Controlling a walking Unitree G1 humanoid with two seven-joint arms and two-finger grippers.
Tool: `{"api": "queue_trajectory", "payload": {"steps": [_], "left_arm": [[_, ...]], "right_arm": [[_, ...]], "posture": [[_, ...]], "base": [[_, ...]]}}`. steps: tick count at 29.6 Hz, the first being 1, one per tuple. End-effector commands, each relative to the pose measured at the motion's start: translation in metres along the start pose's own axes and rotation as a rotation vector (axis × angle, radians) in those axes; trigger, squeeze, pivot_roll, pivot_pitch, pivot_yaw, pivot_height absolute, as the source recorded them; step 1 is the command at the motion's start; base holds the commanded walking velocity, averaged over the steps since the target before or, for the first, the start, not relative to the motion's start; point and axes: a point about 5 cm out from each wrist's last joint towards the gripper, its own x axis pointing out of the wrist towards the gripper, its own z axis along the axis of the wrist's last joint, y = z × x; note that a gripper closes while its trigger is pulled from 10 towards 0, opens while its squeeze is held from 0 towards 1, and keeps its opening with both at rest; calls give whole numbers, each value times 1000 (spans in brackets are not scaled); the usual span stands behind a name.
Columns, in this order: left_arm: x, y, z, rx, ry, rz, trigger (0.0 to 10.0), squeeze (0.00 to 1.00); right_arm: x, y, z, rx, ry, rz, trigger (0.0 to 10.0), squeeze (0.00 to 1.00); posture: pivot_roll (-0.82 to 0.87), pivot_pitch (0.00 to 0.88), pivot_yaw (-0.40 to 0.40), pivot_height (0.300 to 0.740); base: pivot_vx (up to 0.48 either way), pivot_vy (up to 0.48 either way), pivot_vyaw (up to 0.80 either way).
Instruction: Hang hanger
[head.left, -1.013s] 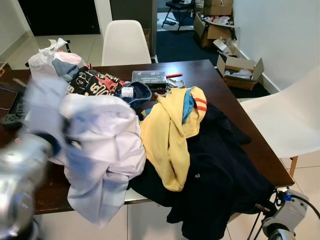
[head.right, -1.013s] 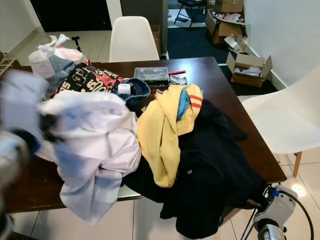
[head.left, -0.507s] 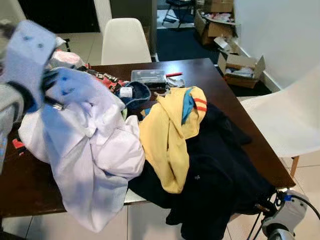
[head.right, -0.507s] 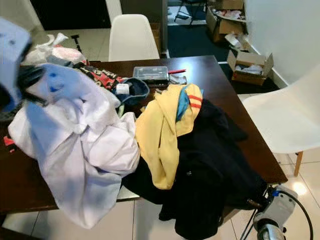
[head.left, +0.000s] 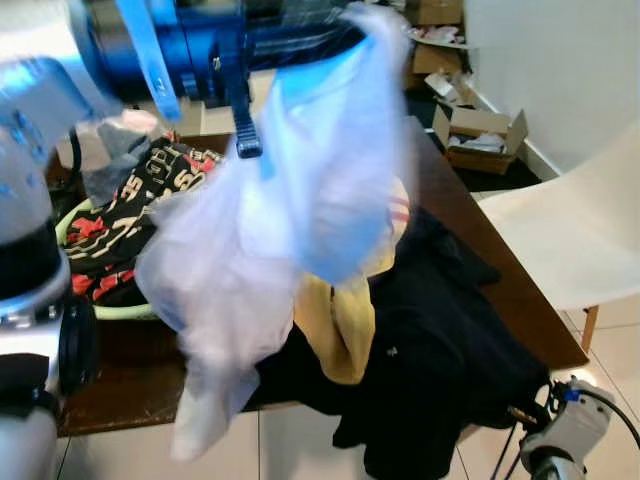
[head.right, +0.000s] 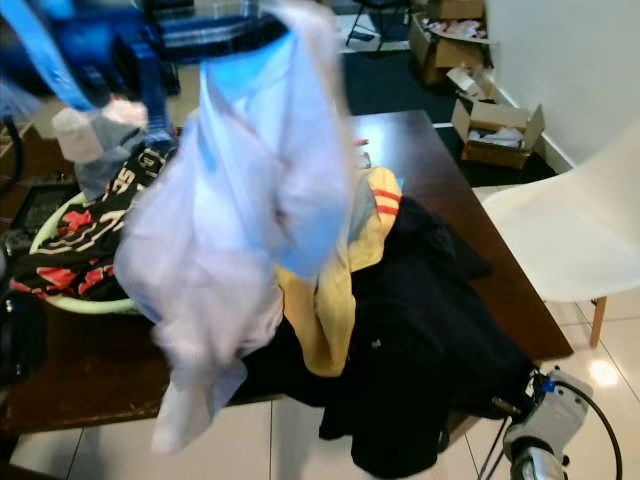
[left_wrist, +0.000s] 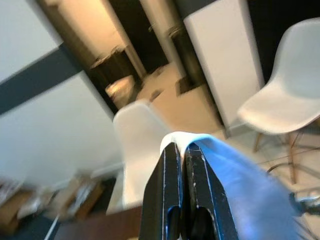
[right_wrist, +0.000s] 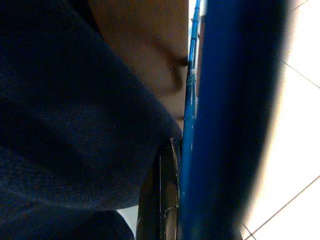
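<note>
White shirt (head.left: 290, 200) hangs pinched in the left end effector (left_wrist: 179, 150).

Table (head.left: 520, 300): dark brown wood, set on a pale tiled floor (head.left: 610, 330). Carried on it: a navy garment (head.left: 440, 350), spilled over the near edge; a yellow garment (head.left: 340, 320), laid on the navy one; a green basket (head.right: 70, 300) toward the left, heaped with black printed clothes (head.left: 130, 200).
</note>
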Motion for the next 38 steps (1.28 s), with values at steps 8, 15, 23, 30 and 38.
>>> {"api": "queue_trajectory", "payload": {"steps": [8, 15, 23, 30, 38], "left_arm": [[-4, 25, 38, 127, -106, -26, 10000, 0], [-3, 32, 23, 75, -116, -82, 10000, 0], [9, 19, -29, 90, 3, -131, 10000, 0], [28, 9, -66, 260, 71, -116, 10000, 0], [53, 0, -95, 46, 59, 8, 10000, 0]], "right_arm": [[-2, 0, -6, -9, 17, -6, 10000, 0], [-2, 0, -8, -11, 22, -14, 10000, 0], [-3, -2, -8, -9, 23, -17, 10000, 0], [-2, -2, -7, -2, 21, -23, 10000, 0], [-2, -3, -6, 0, 20, -25, 10000, 0]], "posture": [[90, 49, 62, 740], [81, 44, 64, 740], [75, 45, 63, 740], [64, 45, 67, 740], [62, 46, 71, 740]], "base": [[0, 0, 0], [0, 0, -457], [0, 0, -800], [0, 0, -800], [0, 0, -800]]}}
